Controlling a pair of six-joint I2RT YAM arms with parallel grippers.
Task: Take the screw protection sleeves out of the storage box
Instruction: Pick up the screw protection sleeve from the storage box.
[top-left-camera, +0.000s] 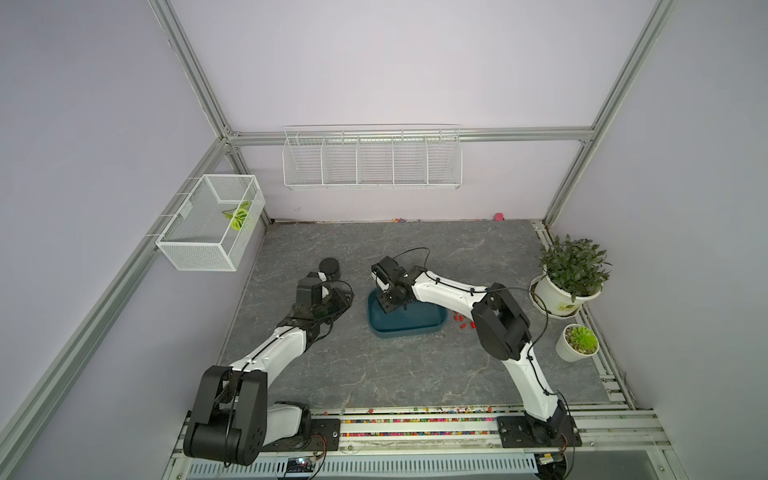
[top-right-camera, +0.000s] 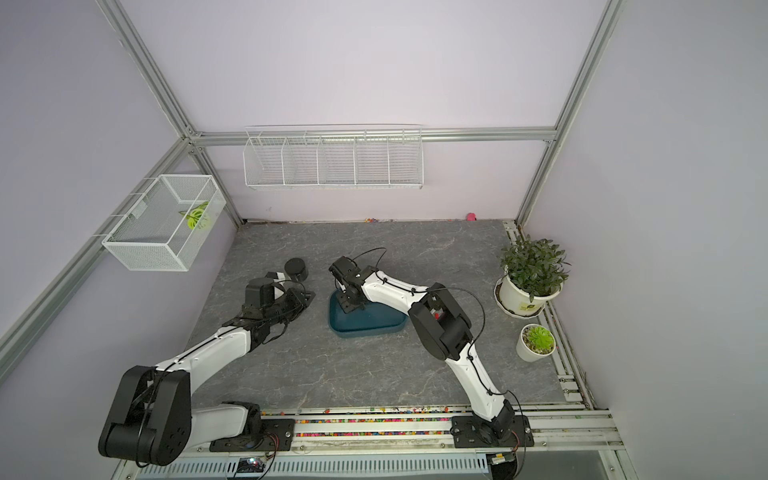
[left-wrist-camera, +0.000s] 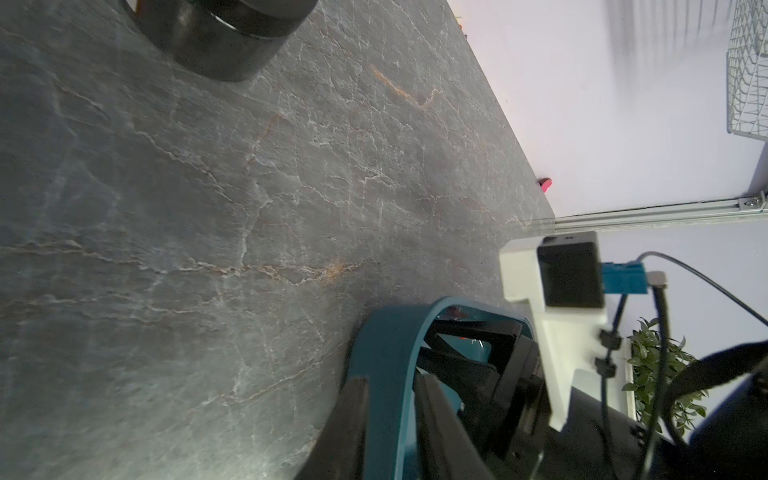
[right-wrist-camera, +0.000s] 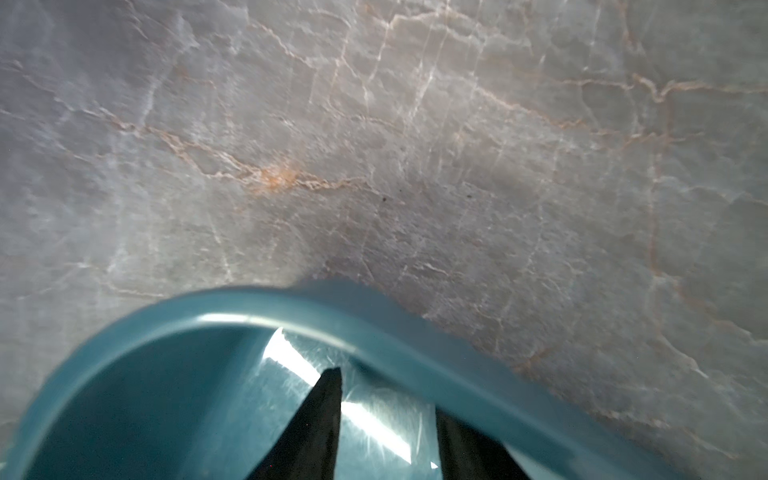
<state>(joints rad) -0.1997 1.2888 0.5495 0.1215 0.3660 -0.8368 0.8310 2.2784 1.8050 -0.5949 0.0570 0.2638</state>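
Grey stone-look counter (top-left-camera: 374, 374), matt, veined in white and rust. Mid-counter, the storage box (top-left-camera: 407, 332): shallow dark teal plastic, glossy, rounded corners, rolled rim. Right gripper (right-wrist-camera: 386, 390) down at its end nearest the left arm, fingers apart, gripping nothing; one inside, the other seemingly at the rim. Left gripper (left-wrist-camera: 388, 378) just beside that end, fingers narrowly parted, empty. Black cylindrical cup (top-left-camera: 331, 268) just beyond it. Screw protection sleeves (top-left-camera: 459, 319): tiny red caps, scattered on the counter beside the box's opposite end.
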